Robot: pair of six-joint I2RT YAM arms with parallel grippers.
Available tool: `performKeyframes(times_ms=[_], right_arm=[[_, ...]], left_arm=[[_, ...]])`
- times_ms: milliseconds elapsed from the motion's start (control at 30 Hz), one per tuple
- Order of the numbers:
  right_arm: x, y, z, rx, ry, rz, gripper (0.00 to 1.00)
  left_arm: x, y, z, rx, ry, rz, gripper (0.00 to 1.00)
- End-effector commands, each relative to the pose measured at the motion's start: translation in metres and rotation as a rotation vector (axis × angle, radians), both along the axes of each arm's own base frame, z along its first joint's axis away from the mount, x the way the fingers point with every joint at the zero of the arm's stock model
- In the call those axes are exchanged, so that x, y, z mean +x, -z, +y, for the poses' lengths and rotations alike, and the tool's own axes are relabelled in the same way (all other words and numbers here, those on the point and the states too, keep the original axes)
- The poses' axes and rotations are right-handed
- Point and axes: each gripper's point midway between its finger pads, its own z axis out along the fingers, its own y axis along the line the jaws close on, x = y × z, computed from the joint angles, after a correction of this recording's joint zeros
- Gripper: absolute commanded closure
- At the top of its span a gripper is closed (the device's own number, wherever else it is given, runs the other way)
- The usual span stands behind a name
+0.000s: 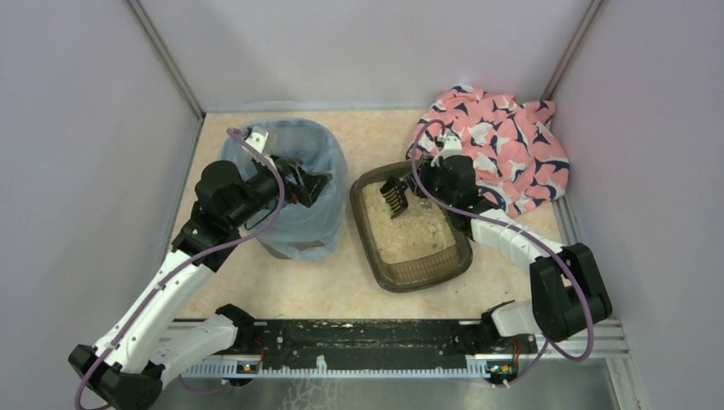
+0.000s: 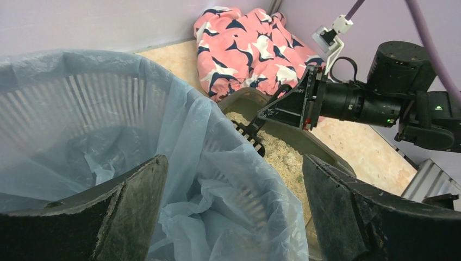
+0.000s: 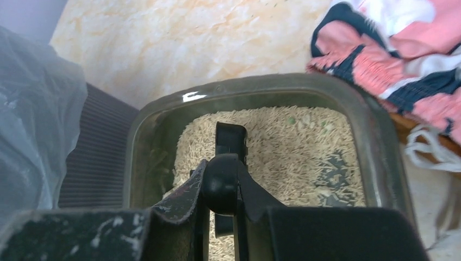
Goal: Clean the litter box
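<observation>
The dark brown litter box (image 1: pixel 423 272) with beige litter (image 1: pixel 410 231) sits mid-table, right of the round bin (image 1: pixel 294 184) lined with a blue bag. My right gripper (image 1: pixel 416 185) is shut on the handle of the small black slotted scoop (image 1: pixel 393 196), held over the box's far left part. In the right wrist view the scoop (image 3: pixel 230 138) points down over the litter (image 3: pixel 293 147). My left gripper (image 1: pixel 320 186) is open and empty over the bin's opening; its fingers (image 2: pixel 136 201) are inside the right rim.
A pink patterned cloth (image 1: pixel 499 145) lies at the back right, touching the box's far corner. Walls enclose the table at left, back and right. A black rail (image 1: pixel 359 342) runs along the near edge.
</observation>
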Motion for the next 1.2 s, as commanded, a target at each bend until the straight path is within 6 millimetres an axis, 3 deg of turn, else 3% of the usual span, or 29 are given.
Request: performKeyframes(times_ms=[0,200,333,500,800,1167], right_arm=[[-0.033,0.022,0.033,0.116,-0.154,0.136,1.00],[-0.053,0.043,0.037,0.183,-0.183,0.206,1.00],[-0.064,0.046,0.043,0.241,-0.212,0.242,1.00],[-0.066,0.034,0.041,0.325,-0.226,0.242,1.00],[-0.058,0.009,0.005,0.459,-0.190,0.216,1.00],[-0.050,-0.012,-0.024,0.549,-0.161,0.178,1.00]], left_arm=[[-0.003,-0.005,-0.006,-0.030,0.036,0.000,0.01],[-0.003,-0.004,-0.009,-0.038,0.050,0.011,0.01],[-0.003,-0.005,-0.013,-0.048,0.069,0.018,0.01],[-0.004,-0.007,-0.017,-0.060,0.087,0.024,0.01],[-0.004,-0.005,-0.017,-0.066,0.082,0.035,0.01],[-0.001,0.001,-0.015,-0.046,0.070,0.038,0.01]])
